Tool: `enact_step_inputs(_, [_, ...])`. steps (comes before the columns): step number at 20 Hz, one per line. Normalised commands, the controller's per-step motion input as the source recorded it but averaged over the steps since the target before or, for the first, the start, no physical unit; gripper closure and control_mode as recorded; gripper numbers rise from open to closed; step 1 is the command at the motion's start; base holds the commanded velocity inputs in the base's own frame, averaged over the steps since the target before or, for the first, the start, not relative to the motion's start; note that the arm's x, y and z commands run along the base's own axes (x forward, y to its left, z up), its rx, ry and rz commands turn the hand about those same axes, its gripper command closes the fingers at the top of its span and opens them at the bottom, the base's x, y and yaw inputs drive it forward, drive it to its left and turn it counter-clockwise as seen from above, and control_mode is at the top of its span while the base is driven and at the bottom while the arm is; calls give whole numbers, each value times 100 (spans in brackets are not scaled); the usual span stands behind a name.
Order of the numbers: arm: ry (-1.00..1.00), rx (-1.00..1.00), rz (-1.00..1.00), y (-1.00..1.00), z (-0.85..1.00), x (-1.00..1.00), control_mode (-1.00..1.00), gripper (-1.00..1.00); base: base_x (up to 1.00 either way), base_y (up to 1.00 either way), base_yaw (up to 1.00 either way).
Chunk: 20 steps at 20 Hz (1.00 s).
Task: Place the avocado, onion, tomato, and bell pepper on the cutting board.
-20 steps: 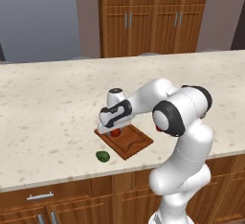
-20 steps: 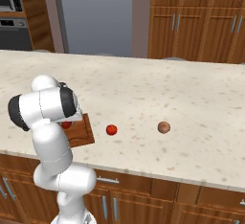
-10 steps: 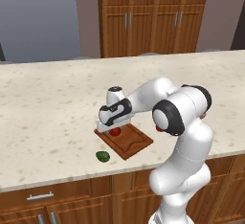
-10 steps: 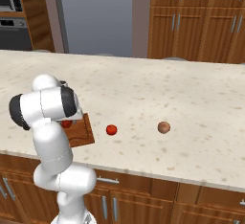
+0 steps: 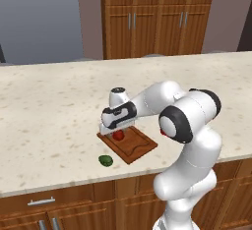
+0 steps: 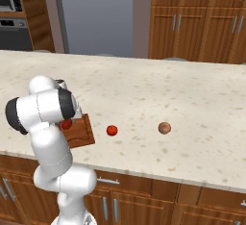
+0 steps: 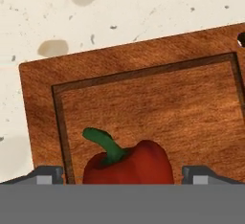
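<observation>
Stretching across the kitchen, a long pale speckled stone desk (image 5: 59, 101) sits on brown wooden drawers, with tall wooden cabinets (image 5: 157, 15) behind it. From the desk's front edge the white arm reaches forward and bends down, holding its pincer (image 5: 115, 131) low over the flat rectangular reddish-brown wooden cutting board (image 5: 135, 148), which lies near that front edge. The pincer is released, its two tips (image 7: 48, 174) standing apart on either side of the lumpy red bell pepper with a curved green stem (image 7: 129, 163), not pressing it. The pepper rests on the board inside the groove, near one corner. A small dark green oval avocado (image 5: 105, 160) lies on the desk just off the board, toward the front edge. A smooth bright red tomato (image 6: 112, 130) sits on the desk near the board, and a dull reddish-brown onion (image 6: 164, 128) lies beyond it, well apart from the board.
</observation>
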Motion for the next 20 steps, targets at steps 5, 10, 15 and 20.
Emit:
enact_step_inputs(5, [-14, 0, 0, 0, 34, -26, -100, -100, 0, 0, 0])
enact_step_inputs(10, [-11, 0, -1, 0, 49, -37, -100, -100, 0, 0, 0])
enact_step_inputs(15, [-2, 0, -3, 0, 52, -48, -100, -100, 0, 0, 0])
enact_step_inputs(20, [0, 3, -7, 0, 48, -56, -100, -100, 0, 0, 0])
